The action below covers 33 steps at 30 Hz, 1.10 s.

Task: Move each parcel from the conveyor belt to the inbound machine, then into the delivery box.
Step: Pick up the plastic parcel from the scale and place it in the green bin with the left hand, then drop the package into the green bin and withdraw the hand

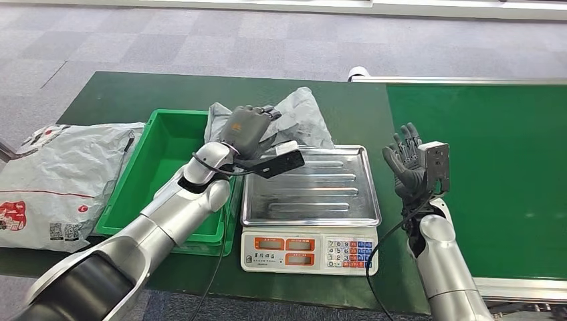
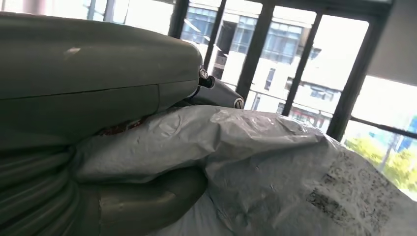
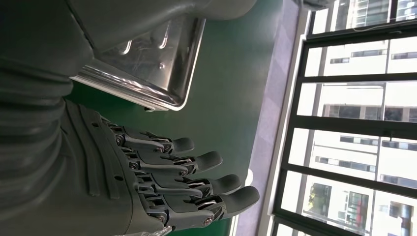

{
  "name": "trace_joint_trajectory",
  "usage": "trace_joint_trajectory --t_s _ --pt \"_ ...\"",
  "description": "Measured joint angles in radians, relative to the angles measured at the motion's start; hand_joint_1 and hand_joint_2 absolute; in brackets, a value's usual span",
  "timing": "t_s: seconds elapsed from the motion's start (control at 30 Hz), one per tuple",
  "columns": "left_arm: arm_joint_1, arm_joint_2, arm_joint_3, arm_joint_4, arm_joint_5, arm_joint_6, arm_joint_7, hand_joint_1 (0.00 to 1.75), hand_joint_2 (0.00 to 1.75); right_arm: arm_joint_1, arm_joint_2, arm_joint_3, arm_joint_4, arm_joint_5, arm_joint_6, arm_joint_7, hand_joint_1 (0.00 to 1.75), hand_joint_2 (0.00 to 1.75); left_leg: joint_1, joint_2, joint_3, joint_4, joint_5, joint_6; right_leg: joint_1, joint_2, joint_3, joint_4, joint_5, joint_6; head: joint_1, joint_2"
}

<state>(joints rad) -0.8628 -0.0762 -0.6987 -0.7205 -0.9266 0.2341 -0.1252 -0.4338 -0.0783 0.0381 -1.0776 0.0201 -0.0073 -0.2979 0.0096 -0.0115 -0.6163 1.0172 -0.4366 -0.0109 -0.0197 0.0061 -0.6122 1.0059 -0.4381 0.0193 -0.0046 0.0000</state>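
Left hand [image 1: 251, 128] is gripping the grey parcel [image 1: 304, 115] at the scale tray's [image 1: 334, 194] far-left corner; right hand [image 1: 408, 164] is hovering, fingers spread, empty. Soft, light, slippery film probably suits a bunched-edge grip.

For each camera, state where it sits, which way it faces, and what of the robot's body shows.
Head view: high on the body, looking forward and down at the green table; both silver arms, left hand gripping the grey parcel, right hand empty.
Left wrist view: behind the left hand, facing windows; shares the parcel.
Right wrist view: behind the right hand, facing windows; shares the scale tray.
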Motion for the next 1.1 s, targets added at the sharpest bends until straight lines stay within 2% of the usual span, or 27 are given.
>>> trace_joint_trajectory --t_s 0.13,0.37,0.57,0.6,0.7,0.77,0.9,1.07,1.1 --pt "0.028 0.031 0.048 -0.018 -0.012 0.051 0.013 1.75 1.75 -0.009 0.0 0.0 0.007 0.002 0.003 0.0 0.0 1.75 0.0 0.002 0.0 0.0 0.0 0.0 0.0 0.002 -0.001 0.0 0.0 0.0 0.0 0.0" --pt "0.03 0.035 0.053 -0.019 -0.013 0.054 0.013 1.75 1.75 -0.01 0.0 0.0 0.008 0.002 0.003 0.0 0.0 1.75 0.0 0.002 0.0 0.0 0.0 0.0 0.0 0.002 -0.001 0.0 0.0 0.0 0.0 0.0" --pt "0.052 0.059 0.081 -0.029 -0.018 0.058 0.018 1.75 1.75 -0.019 0.0 0.0 0.017 0.003 0.004 0.0 0.0 1.75 0.0 0.001 -0.001 0.0 0.0 0.0 0.0 0.0 -0.001 0.0 0.0 0.0 0.0 0.0" --pt "0.06 0.067 0.095 -0.033 -0.034 0.07 0.042 1.75 1.75 -0.023 0.0 0.0 0.022 0.005 0.003 0.001 0.0 1.75 0.0 0.0 -0.001 0.0 0.0 0.0 0.0 0.0 -0.001 0.0 0.0 0.0 0.0 0.0" --pt "0.097 0.096 0.166 -0.037 -0.16 0.121 0.198 1.75 1.75 -0.034 0.013 0.0 0.039 0.029 -0.023 0.01 0.0 1.75 0.0 0.001 -0.002 0.0 0.0 0.0 0.0 0.001 -0.002 0.0 0.0 0.0 0.0 0.0" --pt "0.115 0.109 0.205 -0.027 -0.211 0.118 0.245 1.75 1.75 -0.036 0.023 -0.001 0.044 0.046 -0.038 0.014 0.0 1.75 0.0 0.001 -0.002 0.0 0.0 -0.001 0.001 0.001 -0.002 0.0 0.0 0.0 0.0 0.0" --pt "0.147 0.117 0.273 0.009 -0.228 0.077 0.24 1.61 1.75 -0.036 0.032 -0.01 0.045 0.07 -0.043 0.023 0.0 1.75 0.001 0.0 -0.002 0.0 0.0 -0.001 0.002 0.0 -0.003 0.0 -0.001 -0.001 0.0 0.0" --pt "0.174 0.113 0.323 0.035 -0.214 0.067 0.215 1.61 1.75 -0.03 0.039 -0.018 0.044 0.083 -0.04 0.027 0.0 1.75 0.001 0.001 -0.002 0.0 0.0 -0.001 0.001 0.001 -0.003 0.0 -0.001 -0.001 0.0 0.0" --pt "0.175 0.111 0.329 0.038 -0.214 0.067 0.214 1.24 1.75 -0.028 0.04 -0.02 0.044 0.083 -0.04 0.027 0.0 1.75 0.001 0.001 -0.002 0.0 0.0 -0.001 0.001 0.001 -0.003 0.0 -0.001 -0.001 0.0 0.0"
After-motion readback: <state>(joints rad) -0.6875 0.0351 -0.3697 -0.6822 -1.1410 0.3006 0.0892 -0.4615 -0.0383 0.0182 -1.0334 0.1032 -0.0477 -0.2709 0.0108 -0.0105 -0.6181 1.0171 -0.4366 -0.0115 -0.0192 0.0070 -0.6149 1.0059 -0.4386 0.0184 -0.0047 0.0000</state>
